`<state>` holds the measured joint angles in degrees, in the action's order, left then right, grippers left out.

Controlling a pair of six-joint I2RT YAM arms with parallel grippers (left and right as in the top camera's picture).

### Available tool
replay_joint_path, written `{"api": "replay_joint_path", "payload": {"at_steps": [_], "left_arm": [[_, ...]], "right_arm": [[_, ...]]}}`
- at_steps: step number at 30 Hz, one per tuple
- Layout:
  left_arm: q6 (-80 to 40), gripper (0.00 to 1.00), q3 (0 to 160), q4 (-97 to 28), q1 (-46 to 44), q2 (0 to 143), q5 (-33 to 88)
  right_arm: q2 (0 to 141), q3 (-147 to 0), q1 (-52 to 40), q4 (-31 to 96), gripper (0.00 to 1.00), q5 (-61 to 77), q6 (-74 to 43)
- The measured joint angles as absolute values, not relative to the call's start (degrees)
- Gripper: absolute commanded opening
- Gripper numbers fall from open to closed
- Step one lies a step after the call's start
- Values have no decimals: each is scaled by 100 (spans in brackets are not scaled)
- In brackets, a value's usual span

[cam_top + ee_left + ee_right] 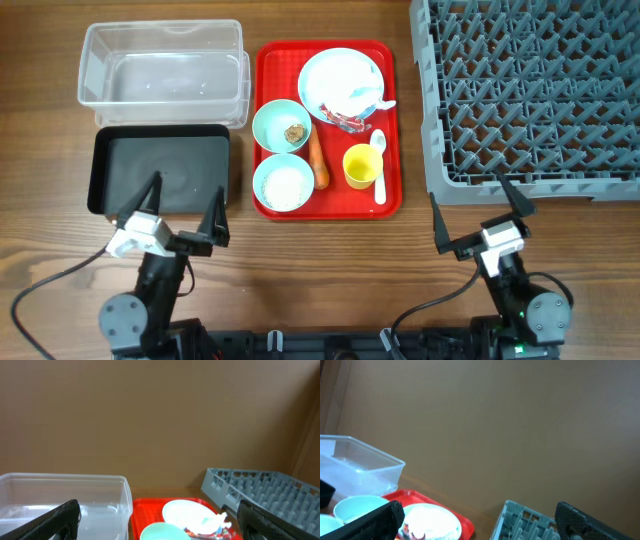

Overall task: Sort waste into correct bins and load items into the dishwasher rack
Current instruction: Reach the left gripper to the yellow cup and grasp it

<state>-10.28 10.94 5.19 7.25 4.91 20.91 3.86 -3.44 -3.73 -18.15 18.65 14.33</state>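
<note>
The left tool [187, 190] stood wide open and empty over the near edge of the black tray [170, 160], which lay on the tabletop [320, 270] just in front of the tub [160, 28]. The right tool [468, 190] was also wide open and empty, by the near-left corner of the rack [530, 90].

Everything else sat on the red tray [392, 130], between the bins and the rack. The plate [335, 75] lay at its far right, carrying the tissue [360, 97], with the wrapper [345, 122] at its near rim. The green bowl [268, 120] held the lump [295, 132]. Nearer, the blue bowl [258, 185] held the rice [284, 185]. The carrot [318, 160] lay just right of both bowls. The cup [360, 166] stood upright, with the spoon [379, 165] beside it along the red tray's right edge.
</note>
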Motion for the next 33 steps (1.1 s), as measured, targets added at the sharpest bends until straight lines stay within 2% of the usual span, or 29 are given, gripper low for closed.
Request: {"api": "replay_joint_path", "payload": {"at_steps": [5,14,27,33], "left_arm": [[-1028,100,2067,47,725,1413,2093],[-1041,100,4477,-1529,725,3533,2091],[-888,100,6698,-3817,513,5795,2014],[-760,100,6834,-4189,71,6488,1881]], "right_arm": [[1240,-1282,-373,-1885,100,1911,1417],[3430,-3454,-373,-1579,100,2495,1385],[6453,-7491,-373,2578,100,3210,1315],[7175,-8075,-373,3063,100,3258,1323]]}}
